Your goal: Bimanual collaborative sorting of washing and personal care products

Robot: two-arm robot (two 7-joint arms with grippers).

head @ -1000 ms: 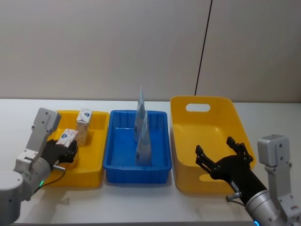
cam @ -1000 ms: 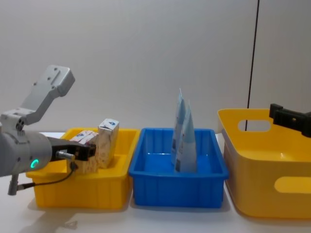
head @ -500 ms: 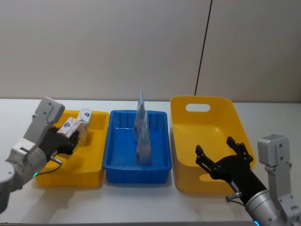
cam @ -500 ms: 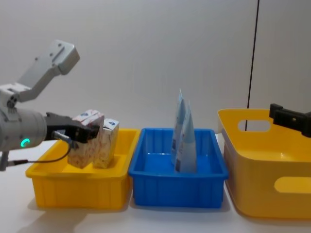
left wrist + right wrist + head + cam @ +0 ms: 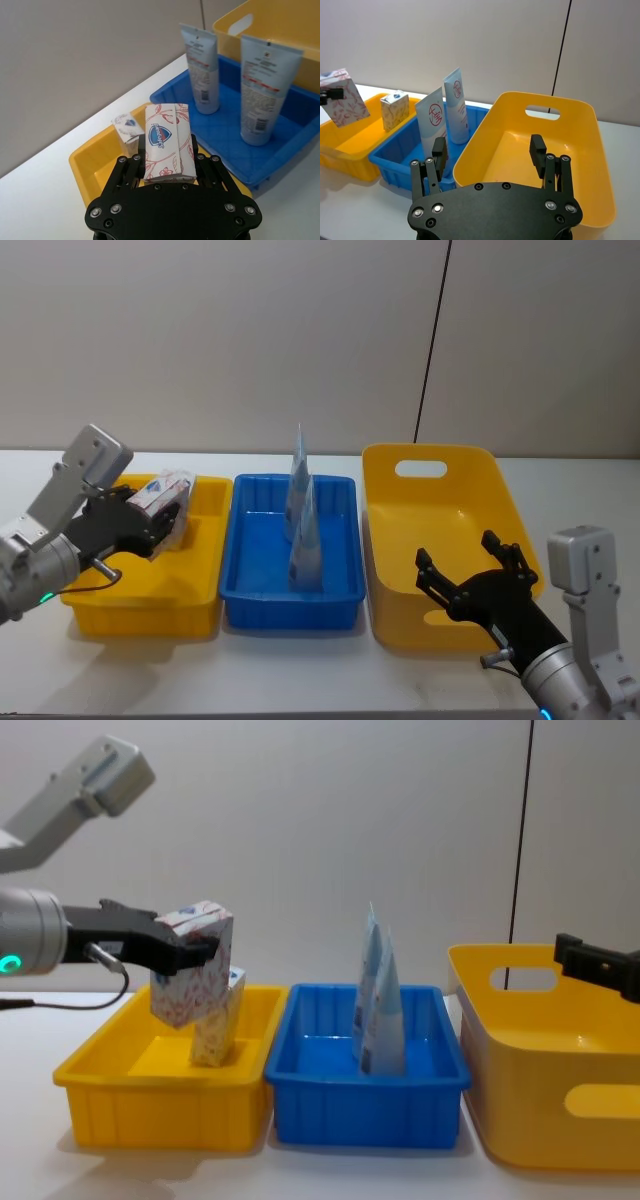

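White carton with red leafy pattern pinched in left gripper, held above left yellow tray. Small cream carton stands in tray below. Two blue tubes upright in middle blue tray. Right gripper spread wide over near edge of right yellow bin.

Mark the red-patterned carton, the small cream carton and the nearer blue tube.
red-patterned carton (image 5: 190, 995), chest view, lower front face
small cream carton (image 5: 220, 1032), chest view, side face
nearer blue tube (image 5: 385, 1030), chest view, lower body
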